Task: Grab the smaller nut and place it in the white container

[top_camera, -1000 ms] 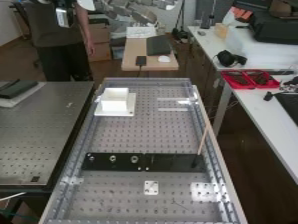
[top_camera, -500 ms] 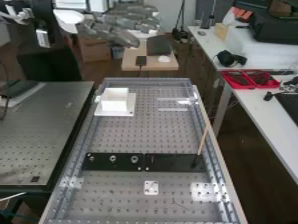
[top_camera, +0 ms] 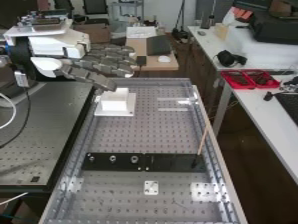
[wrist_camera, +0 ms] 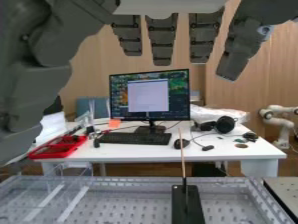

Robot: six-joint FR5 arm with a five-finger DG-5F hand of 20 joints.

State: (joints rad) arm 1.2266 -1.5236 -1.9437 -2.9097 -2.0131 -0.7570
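High view: fingers (top_camera: 108, 59) straight, near the white container (top_camera: 115, 102); smaller nut (top_camera: 91, 158) on black bar (top_camera: 102, 163), beside larger nut (top_camera: 113, 158). Wrist view: fingers spread, empty; centre over smaller nut, then pinch without clipping its neighbour

In the high view, the bar (top_camera: 124, 164) on my bench (top_camera: 149, 135) bears, left to right, the smaller nut (top_camera: 91, 159), larger nut (top_camera: 113, 158), bearing (top_camera: 134, 159) and a stick (top_camera: 202, 140). Beyond its left half sits the container (top_camera: 114, 104); before it, a plate (top_camera: 151, 192).
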